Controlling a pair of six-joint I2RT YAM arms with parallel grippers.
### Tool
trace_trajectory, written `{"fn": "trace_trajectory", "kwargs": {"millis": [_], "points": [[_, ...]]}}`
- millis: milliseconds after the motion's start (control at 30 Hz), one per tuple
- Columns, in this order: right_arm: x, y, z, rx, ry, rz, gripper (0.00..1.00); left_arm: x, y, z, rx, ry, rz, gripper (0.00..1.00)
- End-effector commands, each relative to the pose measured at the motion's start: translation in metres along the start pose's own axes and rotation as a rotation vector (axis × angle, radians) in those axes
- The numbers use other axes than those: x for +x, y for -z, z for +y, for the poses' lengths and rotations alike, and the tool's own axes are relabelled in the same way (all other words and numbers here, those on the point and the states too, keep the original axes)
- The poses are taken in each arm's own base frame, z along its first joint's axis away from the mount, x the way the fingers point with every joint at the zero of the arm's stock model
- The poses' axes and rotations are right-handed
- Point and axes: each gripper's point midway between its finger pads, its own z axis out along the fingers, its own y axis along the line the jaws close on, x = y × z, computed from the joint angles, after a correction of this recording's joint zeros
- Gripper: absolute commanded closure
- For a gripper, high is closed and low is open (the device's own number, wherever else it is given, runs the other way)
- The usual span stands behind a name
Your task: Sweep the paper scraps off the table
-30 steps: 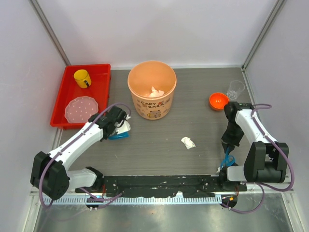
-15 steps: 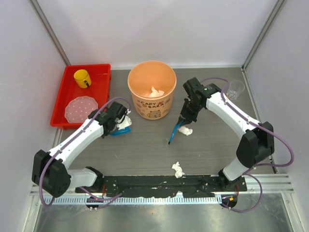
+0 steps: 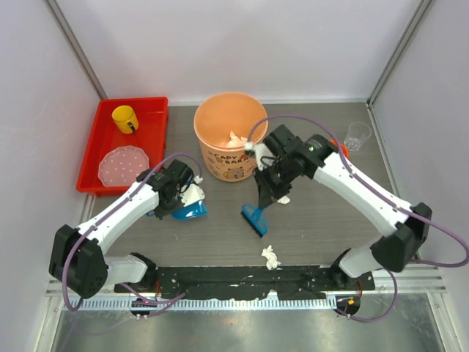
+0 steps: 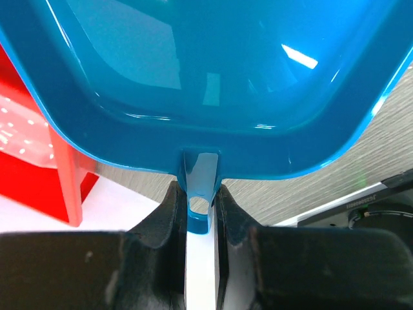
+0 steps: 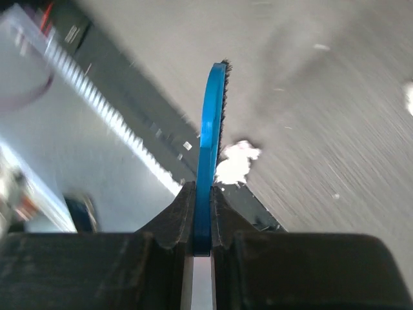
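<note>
Left gripper [image 4: 199, 216] is clamping the dustpan [image 4: 206, 77], right gripper [image 5: 203, 216] the brush [image 5: 211, 116]; one paper scrap [image 3: 236, 139] is sitting in the orange bucket [image 3: 217, 160], another waiting on the table [image 3: 220, 238].

my left gripper [image 3: 178, 196] grips blue dustpan [image 3: 192, 211] | my right gripper [image 3: 267, 192] grips blue brush [image 3: 254, 218], head down toward table [image 3: 322, 220] | paper scrap [image 3: 270, 257] near front edge | second scrap [image 3: 283, 198] just beside my right gripper

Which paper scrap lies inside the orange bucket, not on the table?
The paper scrap at the bottom of the orange bucket. Two other scraps lie on the table: one beside the right arm, one near the arm bases.
</note>
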Motion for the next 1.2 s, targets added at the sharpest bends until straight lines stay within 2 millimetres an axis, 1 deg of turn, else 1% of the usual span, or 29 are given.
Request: {"fn": "trace_trajectory", "kwargs": {"millis": [0,33,67,100,133,167,200,233,300,333,367,400,433,467,567,600,633,667,700,733,833,867,933,1000,1033,1100,1133,1167], "points": [[0.044,0.044,0.074,-0.351,0.758,-0.056,0.99,-0.008,-0.003,-0.010,0.060,0.021,-0.035,1.00],[0.053,0.045,0.073,-0.370,0.849,-0.036,0.99,-0.008,-0.003,-0.010,0.059,0.024,-0.036,1.00],[0.072,0.047,0.067,-0.390,0.900,0.038,0.99,-0.009,-0.003,-0.011,0.062,0.031,-0.040,1.00],[0.085,0.042,0.058,-0.407,1.015,0.074,0.99,-0.008,-0.005,-0.012,0.067,0.028,-0.036,1.00],[0.098,0.040,0.053,-0.426,1.059,0.123,0.99,-0.007,-0.004,-0.012,0.063,0.028,-0.035,1.00],[0.119,0.037,0.049,-0.444,1.094,0.211,0.99,-0.006,-0.005,-0.013,0.062,0.028,-0.032,1.00],[0.136,0.024,0.039,-0.440,1.063,0.302,0.99,-0.002,-0.007,-0.013,0.056,0.021,-0.021,1.00],[0.144,0.017,0.034,-0.445,1.055,0.358,0.99,-0.001,-0.008,-0.013,0.047,0.022,-0.018,1.00],[0.166,0.001,0.025,-0.456,1.111,0.469,0.99,0.002,-0.012,-0.014,0.039,0.020,-0.011,1.00],[0.168,-0.006,0.021,-0.431,1.149,0.483,0.99,0.002,-0.013,-0.015,0.041,0.021,-0.014,1.00],[0.158,-0.017,0.016,-0.371,1.205,0.457,0.99,0.002,-0.014,-0.017,0.047,0.019,-0.011,1.00],[0.158,-0.023,0.013,-0.349,1.233,0.460,0.99,0.002,-0.015,-0.018,0.052,0.023,-0.013,1.00],[0.152,-0.028,0.012,-0.333,1.256,0.444,0.99,0.002,-0.017,-0.020,0.060,0.023,-0.011,1.00],[0.140,-0.036,0.008,-0.281,1.293,0.413,0.99,0.001,-0.018,-0.021,0.066,0.024,-0.010,1.00],[0.122,-0.054,-0.009,-0.149,1.320,0.400,0.99,0.003,-0.024,-0.026,0.088,0.016,0.006,1.00],[0.116,-0.061,-0.026,-0.052,1.314,0.440,0.99,0.005,-0.028,-0.029,0.097,0.010,0.018,1.00],[0.108,-0.065,-0.034,0.025,1.301,0.436,0.99,0.005,-0.029,-0.029,0.098,0.011,0.022,1.00],[0.097,-0.071,-0.038,0.089,1.284,0.411,0.99,0.004,-0.031,-0.029,0.101,0.014,0.022,1.00],[0.086,-0.070,-0.049,0.186,1.282,0.415,0.99,0.004,-0.032,-0.031,0.108,0.015,0.026,1.00],[0.080,-0.069,-0.051,0.214,1.279,0.406,0.99,0.004,-0.033,-0.032,0.114,0.018,0.026,1.00],[0.052,-0.063,-0.052,0.298,1.226,0.304,0.99,0.001,-0.034,-0.035,0.130,0.021,0.018,1.00],[0.040,-0.061,-0.055,0.333,1.196,0.260,0.99,0.000,-0.034,-0.035,0.135,0.025,0.014,1.00],[0.019,-0.053,-0.052,0.393,1.134,0.178,0.99,-0.003,-0.035,-0.036,0.144,0.026,0.009,1.00],[0.001,-0.046,-0.043,0.416,1.093,0.087,0.99,-0.007,-0.035,-0.035,0.149,0.035,0.001,1.00],[-0.002,-0.042,-0.036,0.403,1.054,0.039,0.99,-0.008,-0.035,-0.036,0.155,0.035,0.001,1.00],[-0.007,-0.035,-0.020,0.343,1.035,-0.031,0.99,-0.012,-0.035,-0.037,0.168,0.042,-0.009,1.00],[-0.005,-0.031,-0.012,0.308,1.035,-0.058,0.99,-0.012,-0.035,-0.038,0.174,0.043,-0.009,1.00],[0.001,-0.023,0.001,0.229,1.044,-0.091,0.99,-0.013,-0.036,-0.039,0.178,0.040,-0.011,1.00]]}}
